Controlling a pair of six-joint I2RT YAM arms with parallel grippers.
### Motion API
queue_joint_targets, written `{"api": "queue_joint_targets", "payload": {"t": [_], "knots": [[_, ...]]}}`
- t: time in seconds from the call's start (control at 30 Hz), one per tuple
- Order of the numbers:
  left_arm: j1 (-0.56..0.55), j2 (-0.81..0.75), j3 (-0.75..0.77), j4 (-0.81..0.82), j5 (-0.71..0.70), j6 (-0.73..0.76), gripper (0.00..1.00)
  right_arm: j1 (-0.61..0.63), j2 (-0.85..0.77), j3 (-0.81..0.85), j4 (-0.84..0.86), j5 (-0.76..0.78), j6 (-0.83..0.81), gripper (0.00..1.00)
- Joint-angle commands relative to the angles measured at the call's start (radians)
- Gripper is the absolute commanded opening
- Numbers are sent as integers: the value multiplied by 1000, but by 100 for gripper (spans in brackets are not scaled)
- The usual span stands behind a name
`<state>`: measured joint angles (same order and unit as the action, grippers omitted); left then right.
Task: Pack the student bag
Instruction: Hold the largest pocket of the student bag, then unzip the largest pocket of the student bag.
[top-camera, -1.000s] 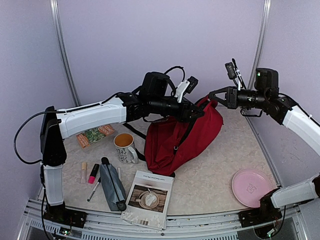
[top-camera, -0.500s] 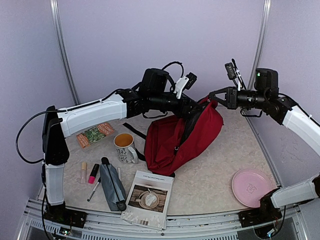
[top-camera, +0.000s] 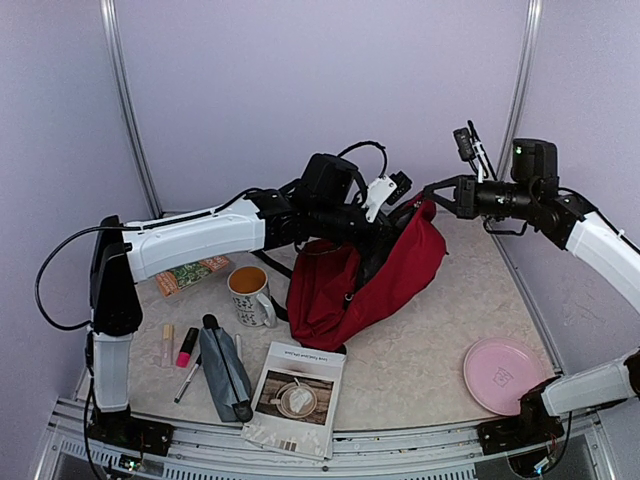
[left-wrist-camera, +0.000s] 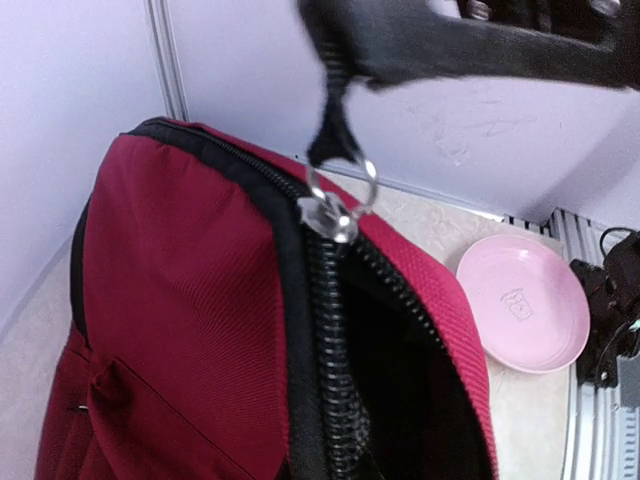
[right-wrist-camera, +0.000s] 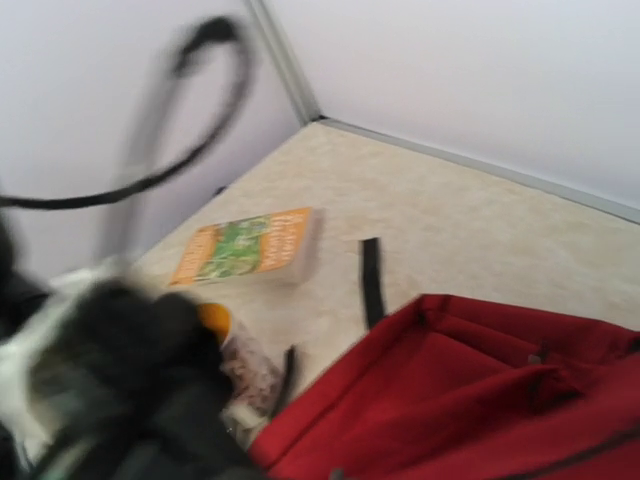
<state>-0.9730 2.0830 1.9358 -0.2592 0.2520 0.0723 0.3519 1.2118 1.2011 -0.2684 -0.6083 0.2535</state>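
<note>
student bag | right end effector pinches zip pull, likely to unzip | left end effector clamps bag's edge by the zip opening as brace

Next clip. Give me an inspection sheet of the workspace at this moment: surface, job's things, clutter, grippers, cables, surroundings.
Surface: beige mottled tabletop; no spills seen.
Job's things: student bag mid-table, top end raised, main zip partly open.
Clutter: mug, grey pouch, booklet, green book and pink marker left of and in front of the bag; pink plate front right.
Grippers: left gripper shut on the bag's edge at the zip opening; right gripper shut, apparently pinching the zipper pull.
Cables: black cable loops above the left wrist.
Surroundings: lilac walls, metal posts.
</note>
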Motion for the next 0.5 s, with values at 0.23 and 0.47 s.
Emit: {"api": "queue_joint_targets", "payload": {"t": [0.23,0.47], "knots": [[-112,-186,-37,-90,-184,365,0,-298,-33,-73,37,70,24,0],[-115,-275,-97,-22,-200,440,0,-455,-34,-85,45,36,21,0]]}}
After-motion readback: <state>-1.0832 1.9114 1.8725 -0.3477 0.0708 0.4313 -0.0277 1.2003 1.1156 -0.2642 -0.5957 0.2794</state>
